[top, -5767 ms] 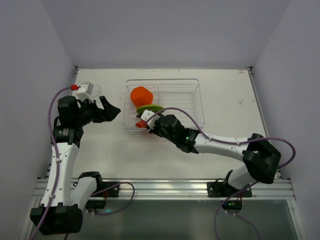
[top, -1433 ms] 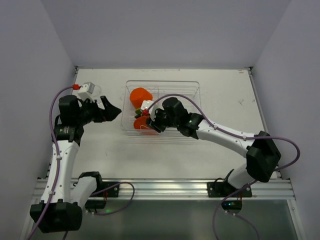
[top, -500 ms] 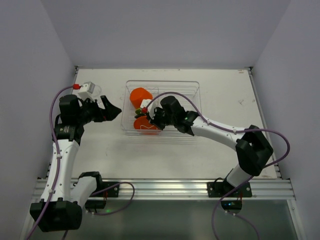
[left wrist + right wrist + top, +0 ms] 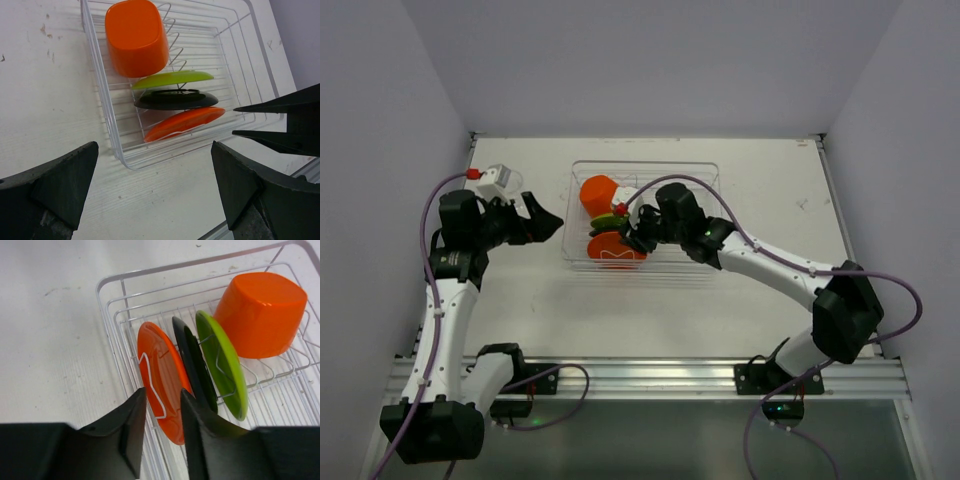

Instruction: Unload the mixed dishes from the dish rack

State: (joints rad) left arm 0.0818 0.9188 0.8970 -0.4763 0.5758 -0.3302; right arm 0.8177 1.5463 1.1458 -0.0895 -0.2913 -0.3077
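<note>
Fingers of our right gripper (image 4: 162, 396) are just off the round orange plastic plate (image 4: 159, 371), slightly apart, hiding part of its rim, near-left in the clear plastic dish rack (image 4: 695, 192); our left gripper (image 4: 154, 146) gapes.

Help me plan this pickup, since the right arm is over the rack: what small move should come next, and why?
Probably back the right tool away from the orange plate while opening its fingers wider. The tool is only partly open and just off that plate, which stands on edge in the dish rack, close beside the black plate.
</note>
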